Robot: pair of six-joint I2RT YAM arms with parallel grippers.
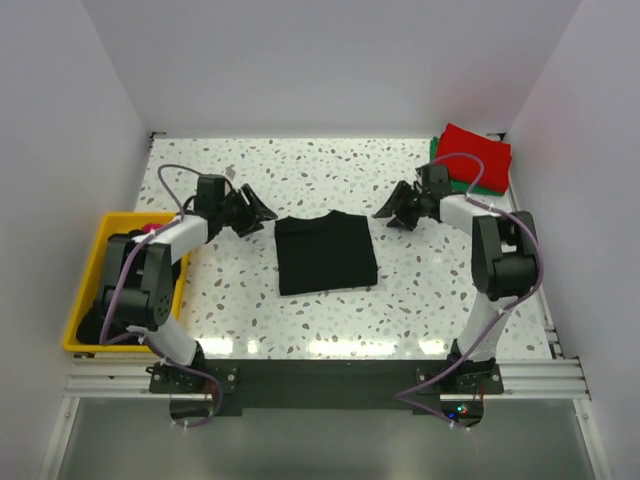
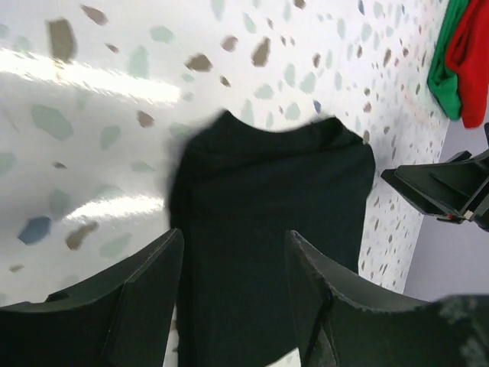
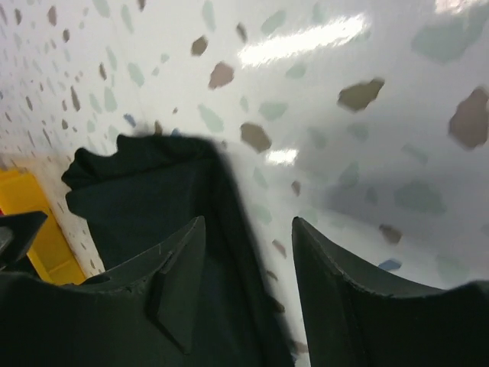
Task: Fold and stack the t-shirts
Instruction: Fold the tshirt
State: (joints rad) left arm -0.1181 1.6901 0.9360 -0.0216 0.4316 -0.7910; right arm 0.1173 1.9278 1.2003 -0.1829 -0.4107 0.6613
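A black t-shirt (image 1: 325, 252) lies folded into a rectangle at the middle of the table; it also shows in the left wrist view (image 2: 267, 222) and the right wrist view (image 3: 145, 199). A red t-shirt (image 1: 476, 155) lies folded on a green one (image 1: 470, 187) at the far right corner, also in the left wrist view (image 2: 470, 53). My left gripper (image 1: 262, 213) is open and empty, just left of the black shirt's far left corner. My right gripper (image 1: 388, 214) is open and empty, just right of its far right corner. Neither touches the cloth.
A yellow bin (image 1: 100, 260) stands at the table's left edge, with dark cloth and a bit of pink inside, partly hidden by the left arm. White walls close the table on three sides. The speckled tabletop (image 1: 420, 300) surrounds the shirt.
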